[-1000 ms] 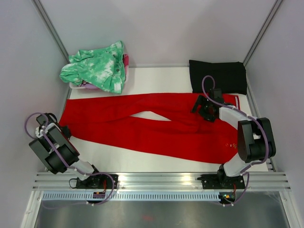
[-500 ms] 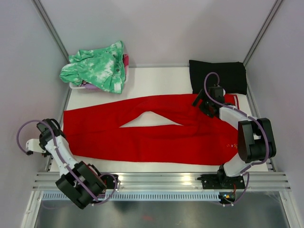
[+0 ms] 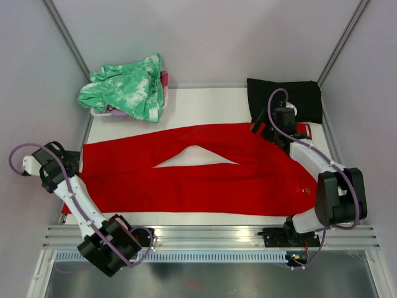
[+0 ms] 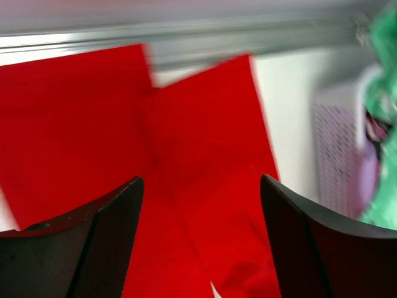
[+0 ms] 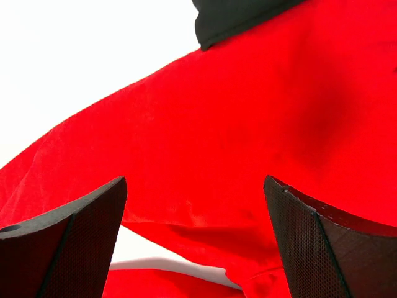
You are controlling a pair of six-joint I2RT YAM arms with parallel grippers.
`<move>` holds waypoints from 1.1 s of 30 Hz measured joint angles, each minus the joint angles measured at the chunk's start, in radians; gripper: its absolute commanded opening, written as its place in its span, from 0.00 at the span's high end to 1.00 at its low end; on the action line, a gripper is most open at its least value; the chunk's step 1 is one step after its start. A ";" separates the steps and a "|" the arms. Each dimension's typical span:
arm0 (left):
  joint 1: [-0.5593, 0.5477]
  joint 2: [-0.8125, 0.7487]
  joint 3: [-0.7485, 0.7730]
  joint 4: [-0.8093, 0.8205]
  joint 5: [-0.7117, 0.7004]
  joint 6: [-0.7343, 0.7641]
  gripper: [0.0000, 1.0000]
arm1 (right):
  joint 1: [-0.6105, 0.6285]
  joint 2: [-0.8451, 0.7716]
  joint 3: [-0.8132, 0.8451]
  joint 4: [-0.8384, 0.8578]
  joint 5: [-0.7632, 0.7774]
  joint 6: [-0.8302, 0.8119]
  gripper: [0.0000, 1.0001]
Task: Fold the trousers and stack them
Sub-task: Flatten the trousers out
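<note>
The red trousers (image 3: 205,177) lie flat across the table, waist at the right, both legs running left with a narrow gap between them. My left gripper (image 3: 69,165) is at the far left by the leg ends. In the left wrist view this gripper (image 4: 201,180) is open above the two cuffs of the trousers (image 4: 198,124), holding nothing. My right gripper (image 3: 265,129) hovers over the far edge of the waist area. In the right wrist view it (image 5: 195,180) is open over the trousers' red cloth (image 5: 248,124), empty.
A black folded cloth (image 3: 285,99) lies at the back right, touching the trousers' waist, and shows as a dark corner (image 5: 236,15). A green-and-white garment (image 3: 127,87) is heaped on a pale basket (image 4: 338,155) at the back left. Walls close in both sides; a metal rail (image 3: 211,236) runs along the front.
My left gripper has opened, let go of the leg ends and swung out to the far left. The legs now lie flatter. My right gripper has moved back toward the black cloth.
</note>
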 measured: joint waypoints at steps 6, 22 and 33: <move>-0.235 0.339 0.104 0.251 0.194 0.086 0.33 | -0.031 -0.008 -0.003 -0.089 0.053 0.012 0.02; -0.356 0.911 0.346 0.254 0.108 0.153 0.64 | -0.193 -0.155 -0.126 -0.216 0.180 0.021 0.02; -0.355 1.027 0.507 0.199 0.003 0.185 0.76 | -0.193 -0.135 -0.106 -0.225 0.203 0.021 0.02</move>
